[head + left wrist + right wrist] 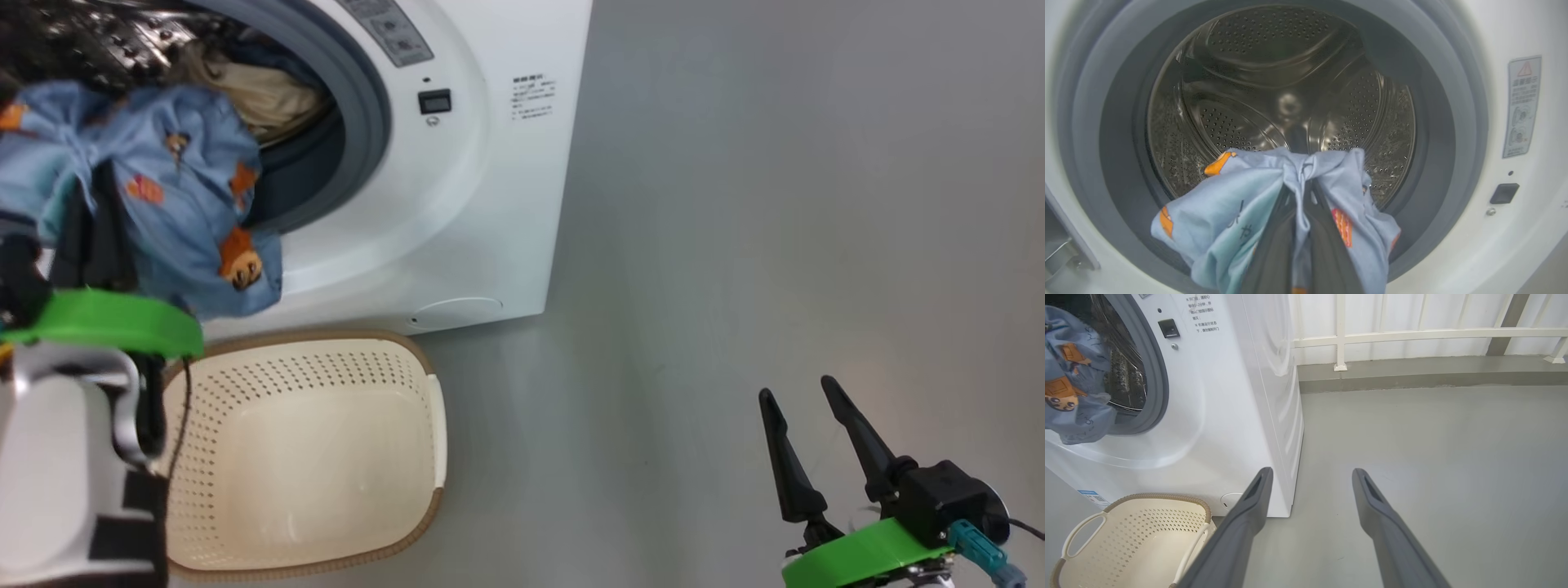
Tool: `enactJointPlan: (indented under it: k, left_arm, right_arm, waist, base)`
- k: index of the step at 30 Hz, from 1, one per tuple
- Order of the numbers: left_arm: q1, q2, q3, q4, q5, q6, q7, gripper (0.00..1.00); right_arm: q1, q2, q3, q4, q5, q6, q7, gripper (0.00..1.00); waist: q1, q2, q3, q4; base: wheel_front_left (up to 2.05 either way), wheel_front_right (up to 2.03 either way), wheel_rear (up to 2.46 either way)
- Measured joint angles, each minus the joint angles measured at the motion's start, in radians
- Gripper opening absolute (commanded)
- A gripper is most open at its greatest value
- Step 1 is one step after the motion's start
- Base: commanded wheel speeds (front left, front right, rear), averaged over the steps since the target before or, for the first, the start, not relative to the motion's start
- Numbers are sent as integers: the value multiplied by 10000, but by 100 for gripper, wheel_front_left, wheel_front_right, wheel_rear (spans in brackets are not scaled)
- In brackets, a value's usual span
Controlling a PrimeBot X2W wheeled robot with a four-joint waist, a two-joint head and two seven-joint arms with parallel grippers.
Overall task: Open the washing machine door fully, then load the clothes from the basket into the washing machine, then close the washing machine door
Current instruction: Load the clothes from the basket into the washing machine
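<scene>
Over on the left, starting from the long dark fingers (1274,253) of the left gripper (1302,185): pinched shut on a bunched fold of the light blue cloth garment with orange-brown bears (1229,220). Held right in front of the round opening, drooping across the grey-blue rubber gasket (1457,122) and not yet inside the perforated steel drum (1274,77). Far inside that drum, loaded by the look of it: a crumpled cream garment (261,94). Nearer, on the grey floor (775,204) right against the big white boxy washing machine (490,180): the small cream perforated plastic basket with a brown woven-look rim (437,408), nothing in it. Way off to the right, over bare floor: right gripper (797,389), fingers spread wide, holding nothing. Roughly two thirds through, at a guess. Opening done, cream piece in, blue one on the doorstep. Left to do: push in, let go, back out, swing the door shut.
</scene>
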Motion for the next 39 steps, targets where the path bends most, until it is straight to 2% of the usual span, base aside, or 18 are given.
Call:
enactJointPlan:
  k: [17, 26, 34, 39]
  left_arm:
    - [-3611, 840, -201, 2892, 52, -121, -2, 0]
    - [-5528, 1026, -307, 3699, -652, -161, -4, 0]
    - [-6613, 1319, -679, 3806, -890, -161, -8, 0]
    - [-6870, 1450, -343, 2872, -619, -94, -10, 0]
  right_arm:
    - [-558, -2, 265, -134, 94, 0, 0, 100]
    - [-959, -4, 581, -240, 594, 0, 0, 100]
    - [-1319, -8, 880, -311, 675, 0, 0, 100]
    - [-1318, -8, 1126, -303, 685, 0, 0, 100]
  waist:
    - [0, -1, 1631, -457]
    - [0, -1, 3001, -569]
    - [0, 0, 4074, -739]
    - [1, -1, 4487, -888]
  base:
    - [0, 0, 0]
    - [0, 0, 0]
    - [0, 0, 0]
    - [0, 0, 0]
